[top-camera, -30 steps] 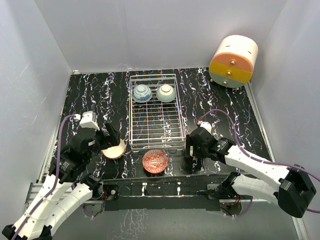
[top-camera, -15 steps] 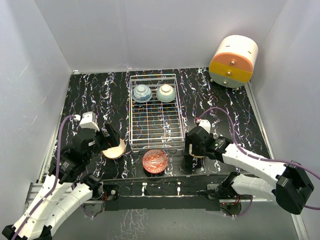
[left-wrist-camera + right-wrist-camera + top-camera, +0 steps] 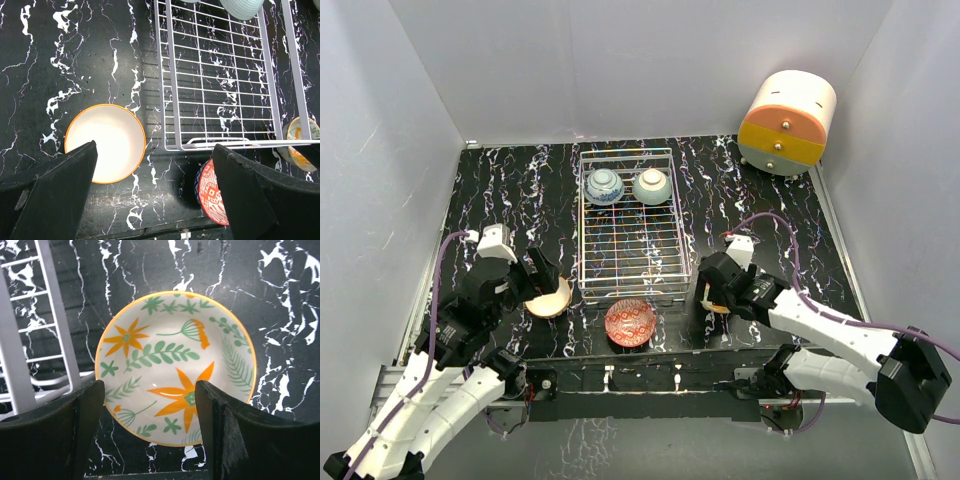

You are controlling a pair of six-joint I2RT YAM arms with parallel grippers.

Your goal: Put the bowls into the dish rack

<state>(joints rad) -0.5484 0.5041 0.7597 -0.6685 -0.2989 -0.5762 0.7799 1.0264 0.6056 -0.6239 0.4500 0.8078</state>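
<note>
The dish rack (image 3: 630,235) stands mid-table and holds a blue-white bowl (image 3: 605,186) and a pale mint bowl (image 3: 652,186) at its far end. On the table a cream bowl (image 3: 107,142) with an orange rim lies under my left gripper (image 3: 155,200), which is wide open above it; the red patterned bowl (image 3: 212,197) shows by the right finger. In the top view the red bowl (image 3: 630,322) sits before the rack. My right gripper (image 3: 150,430) hangs open over the near rim of the leafy bowl (image 3: 175,365), which rests on the table beside the rack's corner (image 3: 50,340).
A cream-and-orange drawer unit (image 3: 787,122) stands at the back right. White walls close in three sides. The black marbled table (image 3: 520,190) ends at a rail (image 3: 650,378) near the arm bases. The rack's near half (image 3: 220,90) holds nothing.
My right gripper has shifted slightly right and back over the leafy bowl, whose edge now shows in the top view, and its jaws have narrowed a little. The left arm has barely moved.
</note>
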